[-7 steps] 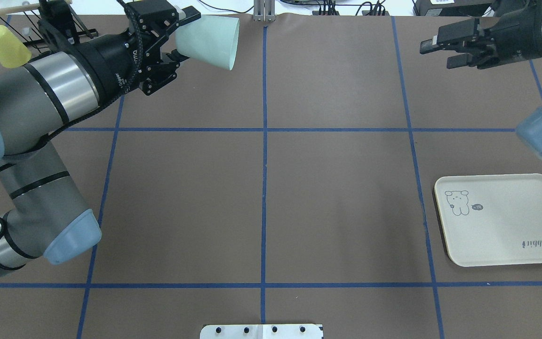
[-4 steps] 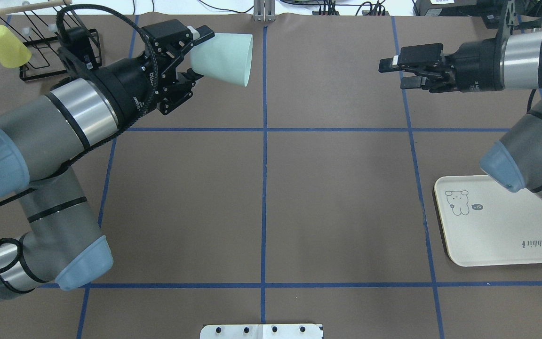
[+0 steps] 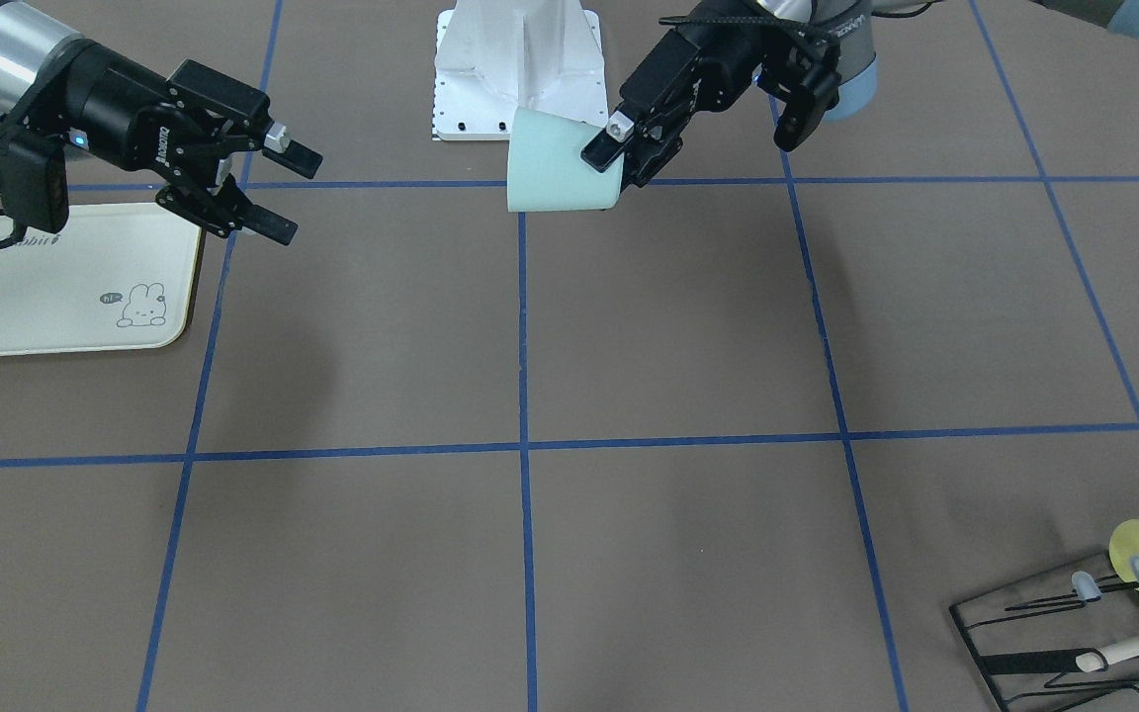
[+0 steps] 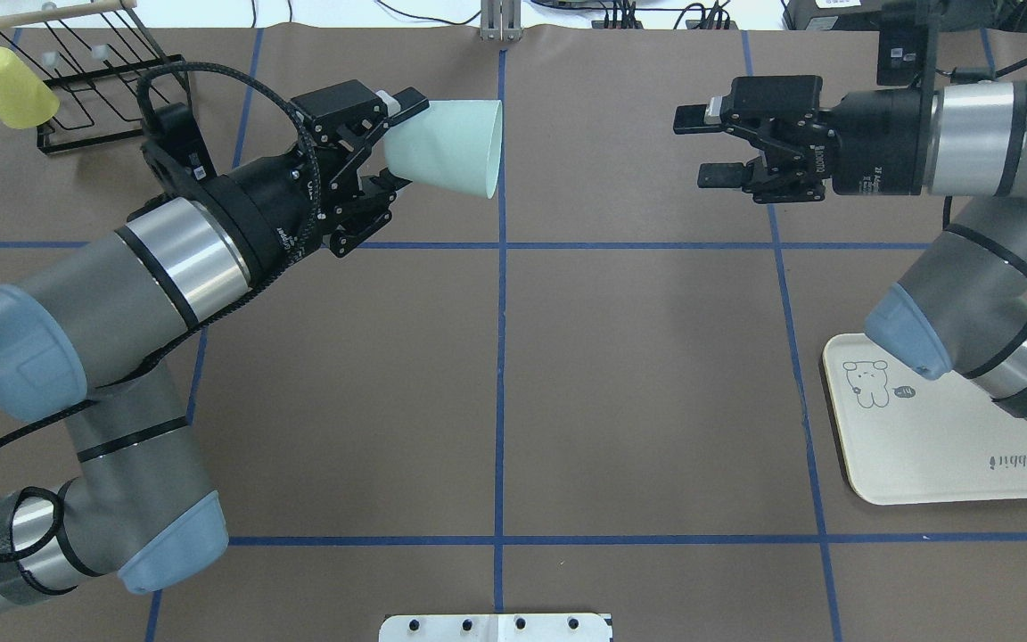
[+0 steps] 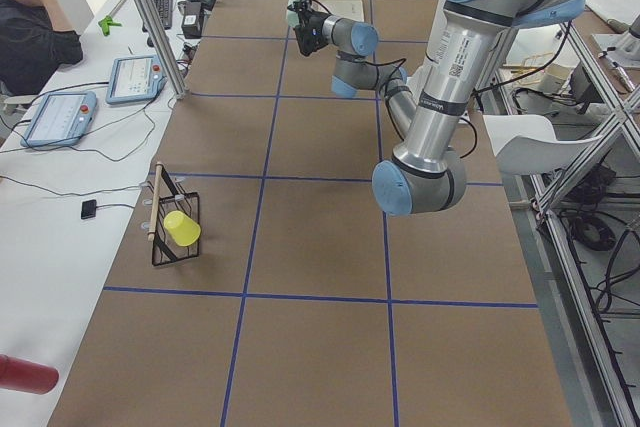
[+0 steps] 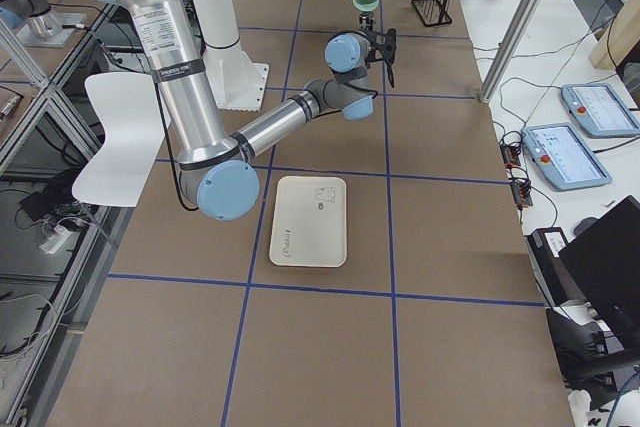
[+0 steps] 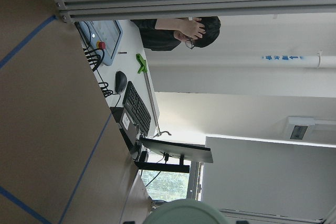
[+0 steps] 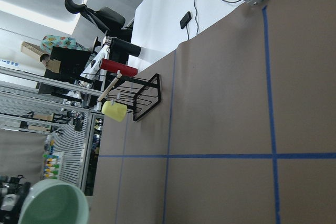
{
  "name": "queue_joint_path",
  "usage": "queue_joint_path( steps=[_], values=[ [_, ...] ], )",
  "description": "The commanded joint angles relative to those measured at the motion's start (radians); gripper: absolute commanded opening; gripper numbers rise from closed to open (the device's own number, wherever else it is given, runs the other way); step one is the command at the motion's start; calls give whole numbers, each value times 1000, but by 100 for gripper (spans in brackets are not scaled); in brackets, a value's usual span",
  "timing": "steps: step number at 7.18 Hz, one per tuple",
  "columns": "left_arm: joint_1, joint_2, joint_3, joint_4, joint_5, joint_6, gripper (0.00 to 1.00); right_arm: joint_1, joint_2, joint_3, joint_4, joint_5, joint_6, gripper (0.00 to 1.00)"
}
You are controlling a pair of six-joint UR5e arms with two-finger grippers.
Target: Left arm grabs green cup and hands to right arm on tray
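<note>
My left gripper (image 4: 396, 143) is shut on the base of the pale green cup (image 4: 451, 147), holding it sideways in the air with its mouth toward the right arm. In the front-facing view the left gripper (image 3: 619, 148) and green cup (image 3: 550, 173) are at top centre. My right gripper (image 4: 705, 143) is open and empty, level with the cup and well apart from it; it also shows in the front-facing view (image 3: 288, 193). The cup's rim shows in the right wrist view (image 8: 52, 203) and the left wrist view (image 7: 184, 216). The cream tray (image 4: 950, 446) lies at the near right, empty.
A black wire rack (image 4: 94, 80) with a yellow cup (image 4: 10, 85) on a peg stands at the far left corner. A white mounting plate (image 4: 496, 627) sits at the near edge. Blue tape lines grid the brown table. An operator sits beyond the far edge (image 5: 30, 17).
My left gripper has carried the green cup right and slightly nearer, toward the centre line. My right gripper has moved left toward it, and its jaws stand as wide as before.
</note>
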Motion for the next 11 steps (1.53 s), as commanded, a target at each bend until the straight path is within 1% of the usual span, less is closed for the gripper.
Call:
queue_joint_path(
  steps=[1,2,5,7,10,11],
  values=[
    [22,-1,0,-1,9,-24,18,-101,15,0,129,-122,139,97],
    [22,-4,2,-1,9,-26,18,-164,14,-8,187,-171,155,96],
    [57,-13,29,-2,35,-24,18,-170,15,1,191,-161,160,96],
    [59,-13,54,-22,35,-24,18,-172,18,12,191,-163,162,89],
    [83,-21,55,-21,46,-24,18,-181,35,3,188,-166,163,88],
    [117,-23,57,-19,84,-22,18,-184,36,0,188,-169,160,88]
  ],
)
